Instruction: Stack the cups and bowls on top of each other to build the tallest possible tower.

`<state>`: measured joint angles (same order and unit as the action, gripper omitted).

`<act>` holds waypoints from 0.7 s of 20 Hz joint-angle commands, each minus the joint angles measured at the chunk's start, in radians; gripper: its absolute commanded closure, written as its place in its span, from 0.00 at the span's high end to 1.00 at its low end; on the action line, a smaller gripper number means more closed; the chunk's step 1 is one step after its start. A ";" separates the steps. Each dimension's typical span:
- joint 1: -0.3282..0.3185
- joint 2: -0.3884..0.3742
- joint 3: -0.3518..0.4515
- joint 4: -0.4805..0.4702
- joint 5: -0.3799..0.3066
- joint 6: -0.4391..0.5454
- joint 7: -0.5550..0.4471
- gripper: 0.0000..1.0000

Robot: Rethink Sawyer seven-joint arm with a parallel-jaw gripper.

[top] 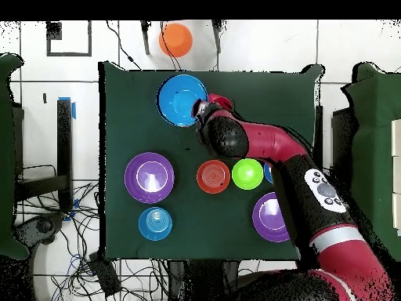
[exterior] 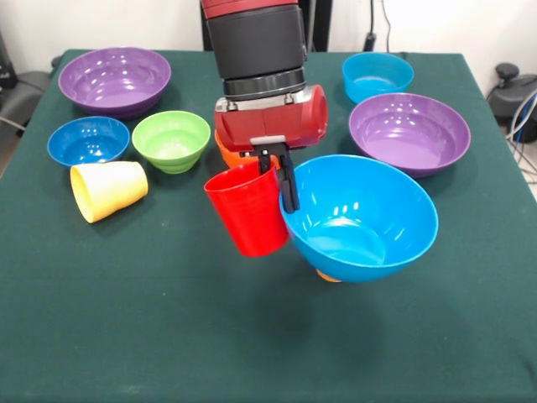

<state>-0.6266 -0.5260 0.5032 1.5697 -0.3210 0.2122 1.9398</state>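
My gripper [exterior: 277, 180] is shut on the rim of the red cup [exterior: 247, 214], one finger inside it and one outside. The cup hangs upright and slightly tilted, right against the left side of the large blue bowl [exterior: 361, 218]. That bowl rests on something orange [exterior: 327, 275] that shows only as a sliver under it. An orange bowl [exterior: 225, 153] sits mostly hidden behind the gripper. The yellow cup [exterior: 109, 190] lies on its side at the left. In the overhead view the gripper [top: 205, 110] is beside the blue bowl [top: 182, 99].
On the green cloth stand a green bowl [exterior: 171, 139], a dark blue bowl [exterior: 88, 140], a purple bowl [exterior: 115, 80] at the far left, another purple bowl [exterior: 409, 132] at the right and a cyan bowl [exterior: 377, 75] behind it. An orange round thing [top: 175, 39] lies beyond the table's edge.
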 commanded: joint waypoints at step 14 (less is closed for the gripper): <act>-0.008 -0.022 0.004 -0.015 -0.037 0.183 -0.074 0.00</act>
<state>-0.6312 -0.5506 0.5031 1.5697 -0.3212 0.2403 1.9398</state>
